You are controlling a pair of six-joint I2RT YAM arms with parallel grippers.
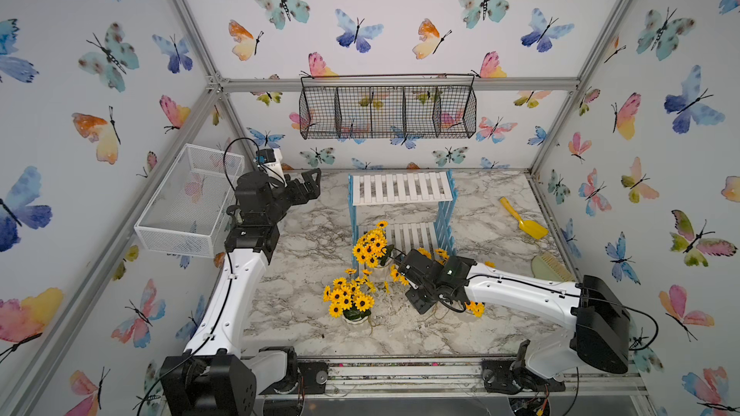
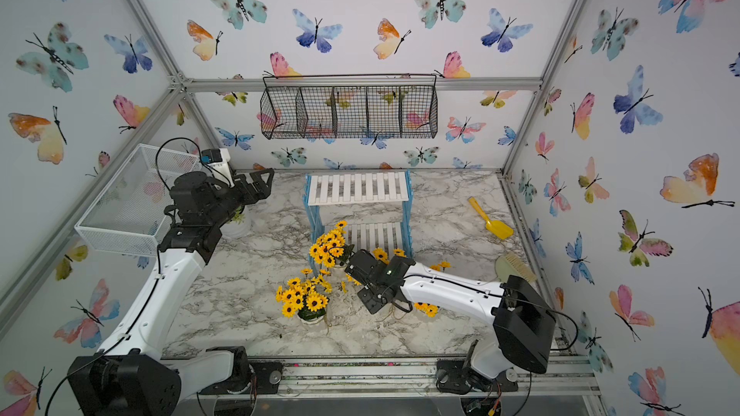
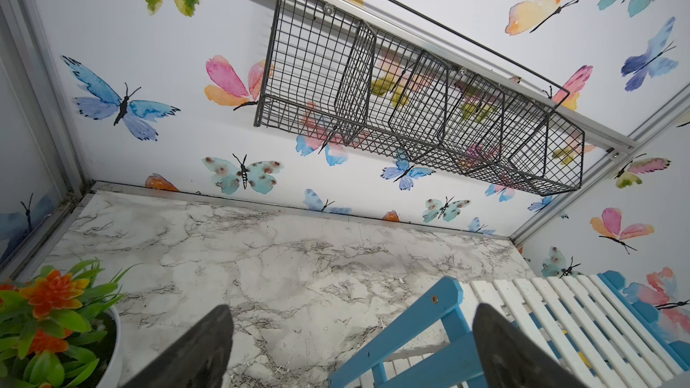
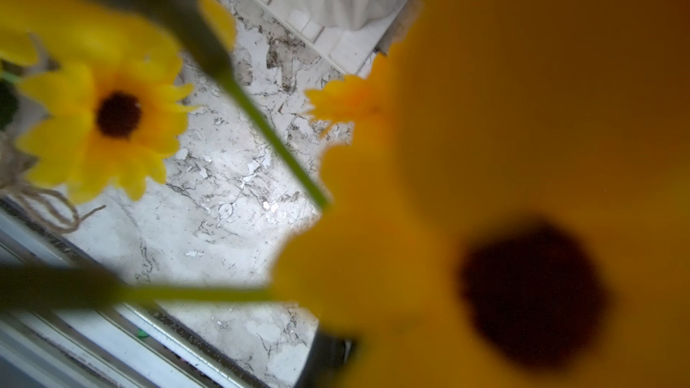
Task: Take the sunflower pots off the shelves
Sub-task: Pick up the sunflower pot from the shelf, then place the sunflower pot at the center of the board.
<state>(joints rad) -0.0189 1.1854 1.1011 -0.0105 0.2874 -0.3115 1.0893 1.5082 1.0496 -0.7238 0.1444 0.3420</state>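
A small white ribbed ceramic sunflower pot (image 1: 352, 301) with yellow dark-centred blooms is standing on the marble-patterned desk (image 1: 304, 242), in front of the two-tier shelves (image 1: 401, 188) of white slats and light blue lattice sides. A second sunflower bunch (image 1: 371, 248) is rising at the left end of the lower board (image 1: 412, 236). More sunflowers (image 1: 475, 308) are showing under the right arm (image 1: 520, 294). The right hand (image 1: 402, 268) is sitting pressed together among those blooms; what it is pinching, I cannot tell. The left hand (image 3: 351, 352) is hovering spread beside the top board (image 3: 560, 315), near a white pot of orange flowers (image 3: 56, 315).
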